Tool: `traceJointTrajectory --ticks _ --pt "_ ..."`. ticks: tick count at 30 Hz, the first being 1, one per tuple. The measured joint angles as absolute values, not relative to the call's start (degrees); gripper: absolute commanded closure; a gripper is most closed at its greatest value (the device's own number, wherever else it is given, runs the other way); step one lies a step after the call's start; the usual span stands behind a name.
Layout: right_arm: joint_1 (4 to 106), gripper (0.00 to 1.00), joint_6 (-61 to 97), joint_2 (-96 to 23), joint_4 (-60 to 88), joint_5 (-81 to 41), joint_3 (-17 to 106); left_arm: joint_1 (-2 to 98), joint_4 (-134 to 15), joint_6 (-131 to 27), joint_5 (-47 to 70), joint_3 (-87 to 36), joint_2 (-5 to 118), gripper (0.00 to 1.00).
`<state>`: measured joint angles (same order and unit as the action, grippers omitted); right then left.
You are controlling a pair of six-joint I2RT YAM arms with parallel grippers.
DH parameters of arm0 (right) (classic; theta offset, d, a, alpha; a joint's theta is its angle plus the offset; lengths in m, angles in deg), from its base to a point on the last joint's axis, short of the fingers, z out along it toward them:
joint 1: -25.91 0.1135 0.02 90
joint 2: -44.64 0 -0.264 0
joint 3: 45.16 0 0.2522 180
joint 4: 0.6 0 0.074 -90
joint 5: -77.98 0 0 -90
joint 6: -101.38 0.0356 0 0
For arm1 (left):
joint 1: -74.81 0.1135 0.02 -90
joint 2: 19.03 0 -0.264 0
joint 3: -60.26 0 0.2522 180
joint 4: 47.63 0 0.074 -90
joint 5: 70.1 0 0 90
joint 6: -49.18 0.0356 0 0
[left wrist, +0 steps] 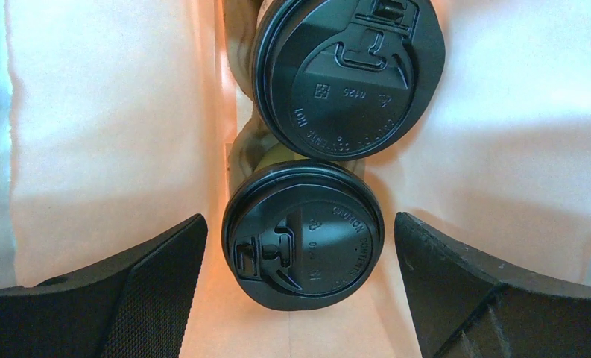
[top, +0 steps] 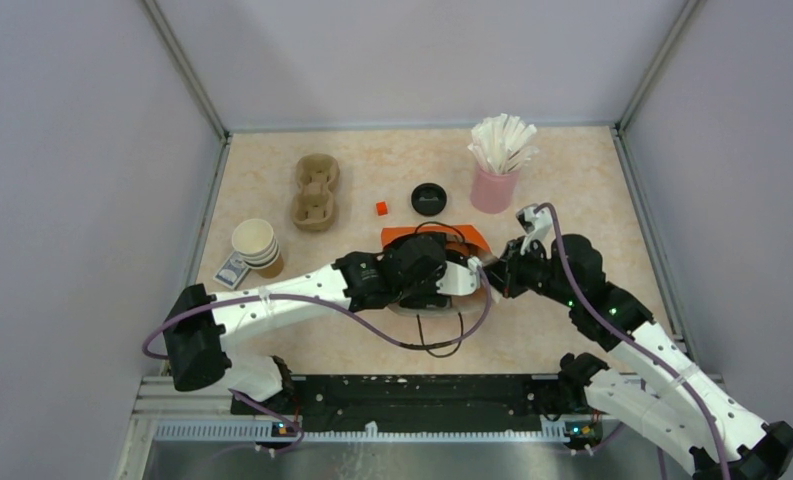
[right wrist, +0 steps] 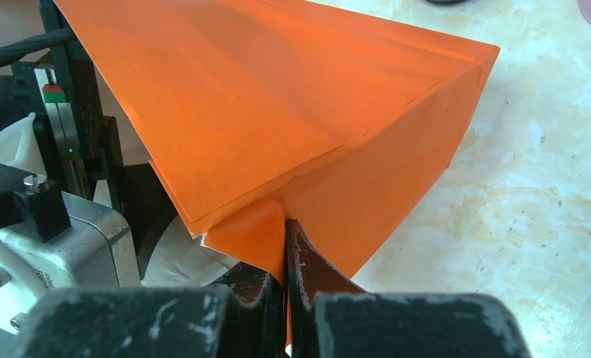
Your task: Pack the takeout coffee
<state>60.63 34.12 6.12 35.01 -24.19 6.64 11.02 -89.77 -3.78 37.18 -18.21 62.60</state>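
Note:
The orange bag (top: 427,236) stands mid-table, and its outer wall fills the right wrist view (right wrist: 292,104). In the left wrist view I look down into its pale inside. Two takeout coffees with black lids stand there, one nearer (left wrist: 303,235) and one farther (left wrist: 349,74), touching each other. My left gripper (left wrist: 299,283) is open inside the bag. Its fingers (left wrist: 150,276) stand either side of the nearer lid, apart from it. My right gripper (right wrist: 286,246) is shut on the bag's rim at the right side (top: 497,272).
A tan cup carrier (top: 315,190) lies at the back left. A stack of lidless cream cups (top: 256,246) stands left, with a small packet (top: 232,270) beside it. A loose black lid (top: 429,199), a small red piece (top: 381,208) and a pink cup of straws (top: 495,185) sit behind the bag.

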Motion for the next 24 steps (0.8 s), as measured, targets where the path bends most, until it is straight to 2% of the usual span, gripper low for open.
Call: traceJointTrajectory --ticks 3,8,14,19,24 --pt "60.63 1.00 34.14 5.92 34.86 -24.30 6.64 10.91 -90.12 -5.21 36.68 -18.25 62.60 0.09" --pt "60.63 1.00 34.14 5.88 34.77 -24.41 6.64 10.89 -90.69 -7.26 35.54 -18.71 62.60 0.12" --pt "60.63 1.00 34.12 5.83 34.77 -24.58 6.64 10.89 -91.11 -8.72 34.17 -19.57 62.55 0.32" --pt "60.63 1.00 34.12 5.83 34.77 -24.78 6.64 10.87 -91.17 -9.38 32.55 -20.35 62.55 0.55" --pt "60.63 1.00 33.99 5.61 34.81 -25.19 6.64 10.67 -91.17 -9.75 30.63 -20.40 62.55 0.67"
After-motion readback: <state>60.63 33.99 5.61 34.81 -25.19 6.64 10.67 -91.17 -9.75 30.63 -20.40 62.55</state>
